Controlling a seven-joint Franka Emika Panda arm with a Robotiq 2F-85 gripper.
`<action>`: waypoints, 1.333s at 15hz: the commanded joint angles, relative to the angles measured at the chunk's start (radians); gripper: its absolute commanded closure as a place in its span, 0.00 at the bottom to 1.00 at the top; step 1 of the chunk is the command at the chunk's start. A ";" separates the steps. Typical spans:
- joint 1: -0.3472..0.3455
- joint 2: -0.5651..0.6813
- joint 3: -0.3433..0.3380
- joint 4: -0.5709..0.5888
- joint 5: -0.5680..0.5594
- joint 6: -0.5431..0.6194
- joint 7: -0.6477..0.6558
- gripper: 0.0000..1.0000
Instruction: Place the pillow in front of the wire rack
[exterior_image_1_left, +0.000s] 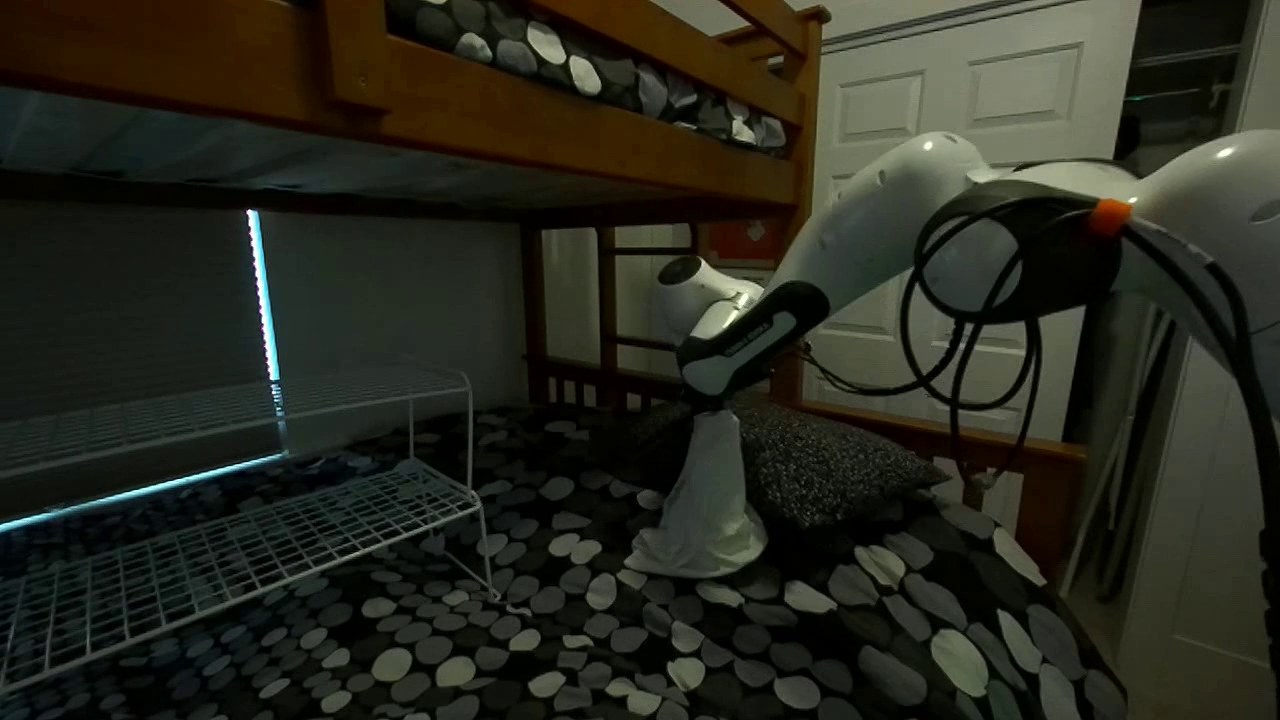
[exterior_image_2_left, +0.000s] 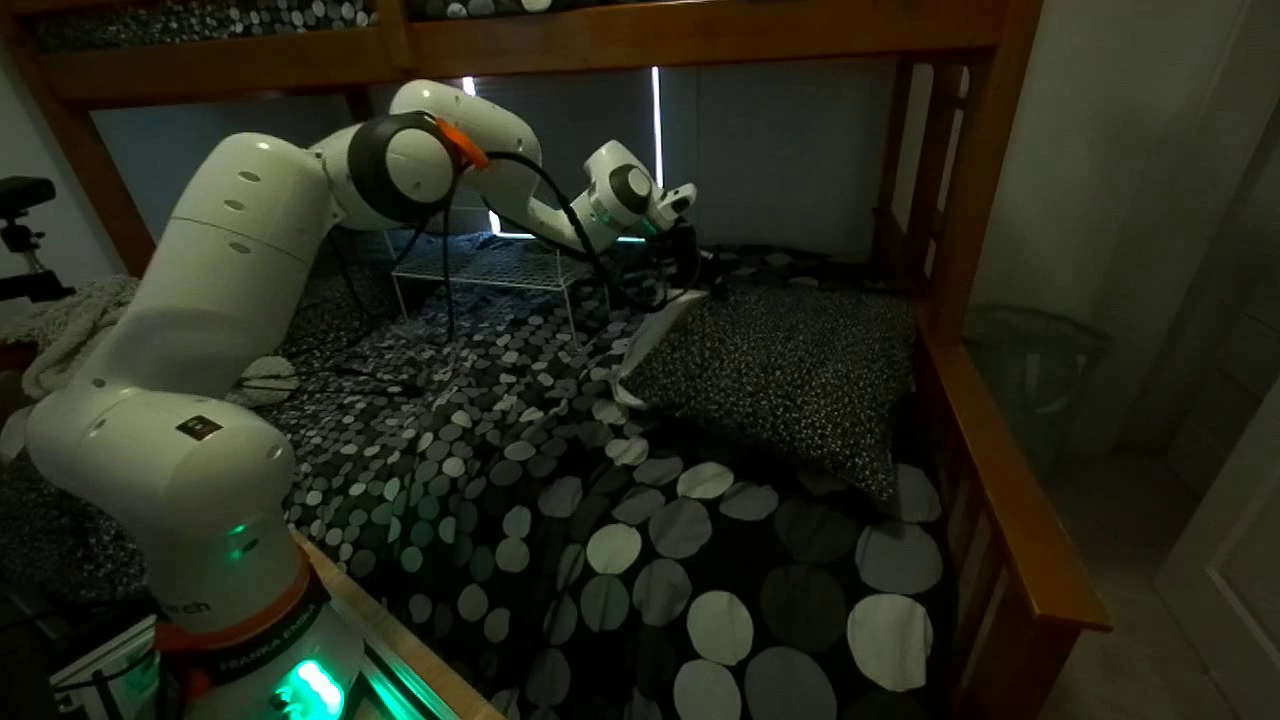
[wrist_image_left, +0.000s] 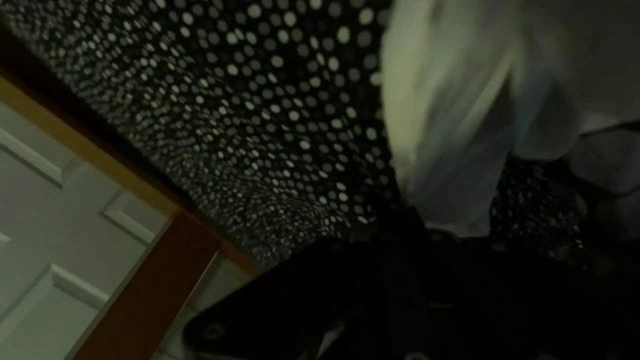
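Beside the footboard (exterior_image_2_left: 1005, 480), the pillow (exterior_image_2_left: 780, 360) is lying on the spotted bedding (exterior_image_2_left: 600, 560), apart from the wire rack (exterior_image_1_left: 270, 555). The gripper (exterior_image_1_left: 712, 404) is pinching a white cloth (exterior_image_1_left: 705, 510) that is hanging along the pillow's edge; nothing is showing whether pillow fabric is sharing that pinch. If only cloth is being held, a pull may be dragging it off and leaving the pillow behind; if the pillow is coming too, its bulk may be working the cloth loose
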 joint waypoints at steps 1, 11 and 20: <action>0.095 -0.202 -0.079 -0.187 -0.155 0.102 0.177 0.99; -0.017 -0.450 0.192 -0.436 -0.103 -0.218 -0.070 0.99; -0.054 -0.411 0.264 -0.416 0.013 -0.292 -0.333 0.53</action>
